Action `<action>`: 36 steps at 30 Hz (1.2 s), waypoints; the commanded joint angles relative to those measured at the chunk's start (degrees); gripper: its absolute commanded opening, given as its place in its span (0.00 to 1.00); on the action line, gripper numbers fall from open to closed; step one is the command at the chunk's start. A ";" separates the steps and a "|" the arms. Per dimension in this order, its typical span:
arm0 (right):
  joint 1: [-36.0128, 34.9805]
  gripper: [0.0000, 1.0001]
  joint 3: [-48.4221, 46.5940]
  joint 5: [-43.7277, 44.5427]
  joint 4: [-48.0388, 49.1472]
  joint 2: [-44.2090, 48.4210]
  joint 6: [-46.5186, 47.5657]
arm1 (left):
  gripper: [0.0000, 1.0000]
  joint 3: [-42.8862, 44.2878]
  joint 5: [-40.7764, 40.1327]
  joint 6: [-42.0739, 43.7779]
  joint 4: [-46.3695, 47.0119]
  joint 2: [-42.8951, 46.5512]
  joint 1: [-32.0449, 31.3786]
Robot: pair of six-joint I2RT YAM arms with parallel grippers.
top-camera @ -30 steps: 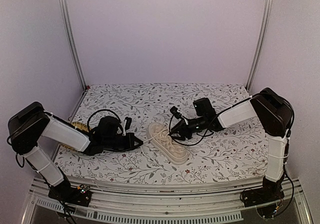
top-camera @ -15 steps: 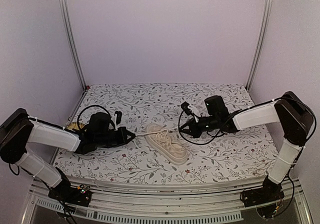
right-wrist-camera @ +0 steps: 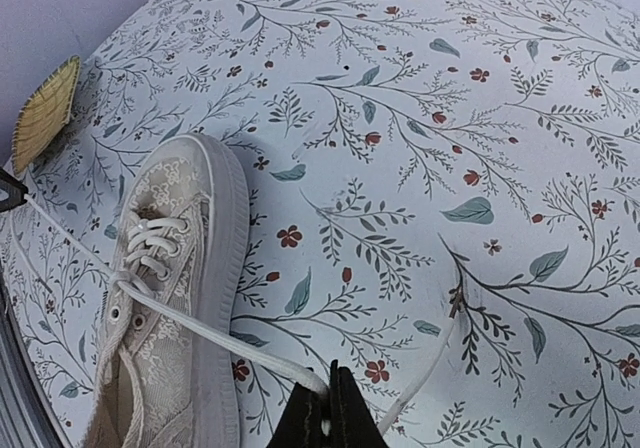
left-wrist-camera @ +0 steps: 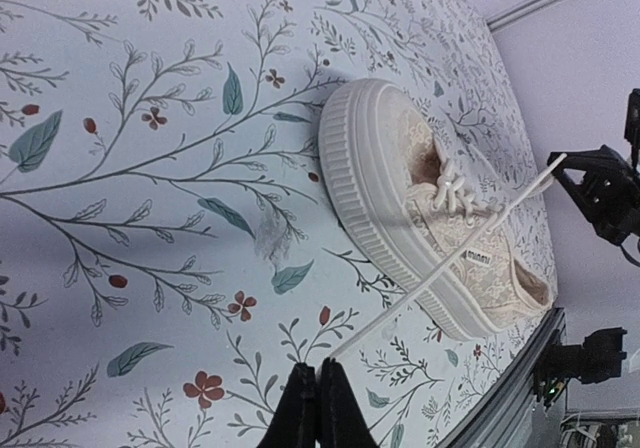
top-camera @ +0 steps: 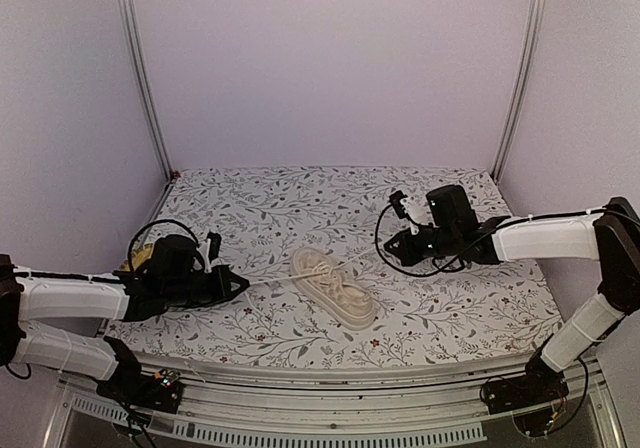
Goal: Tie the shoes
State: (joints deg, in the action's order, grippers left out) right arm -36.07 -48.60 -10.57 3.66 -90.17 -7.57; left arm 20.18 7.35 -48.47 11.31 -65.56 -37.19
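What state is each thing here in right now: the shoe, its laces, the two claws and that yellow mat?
Sneaker: upright on its sole on the flowered cloth, no bow tied.
Laces: threaded through the eyelets, both ends stretched taut to opposite sides.
Left claw: shut on one lace end.
Right claw: shut on the other lace end.
Yellow woven mat: lying flat, apart from the sneaker.

Inventory, by count:
1 sneaker (top-camera: 333,287), 2 lace strands (left-wrist-camera: 400,298) (right-wrist-camera: 230,340), 2 grippers: left gripper (top-camera: 242,286), right gripper (top-camera: 386,251); 1 woven mat (right-wrist-camera: 45,115), 1 floral table cover (top-camera: 300,198).
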 commanded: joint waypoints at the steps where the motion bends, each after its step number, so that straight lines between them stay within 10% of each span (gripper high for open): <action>1: 0.39 0.02 -0.33 -4.55 -4.53 4.73 -2.47 | 0.00 0.45 2.07 1.99 -1.78 -0.22 1.83; 12: -4.04 0.02 -9.00 -34.99 -28.17 8.13 -0.93 | 0.00 21.42 2.24 16.25 1.61 -18.23 2.39; 19: -12.80 0.02 -9.37 -43.46 -18.51 4.58 -9.00 | 0.00 36.30 6.51 21.29 6.25 -30.89 2.35; 22: -15.92 0.06 -8.13 -42.58 -5.08 2.35 -15.79 | 0.00 40.44 10.00 21.52 8.50 -34.18 1.68; 28: -17.11 0.58 -13.48 -32.06 -3.70 -0.56 -14.73 | 0.00 44.65 14.59 22.56 9.76 -37.74 0.44; 36: -6.58 0.68 -15.12 -14.04 -4.85 1.16 -3.94 | 0.00 46.82 18.35 24.30 9.25 -38.50 -1.45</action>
State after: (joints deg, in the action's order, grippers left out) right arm -47.97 -62.52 -34.46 -3.25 -89.27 -17.04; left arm 65.43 22.76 -25.91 19.33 -103.26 -37.36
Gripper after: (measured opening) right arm 0.676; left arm 0.004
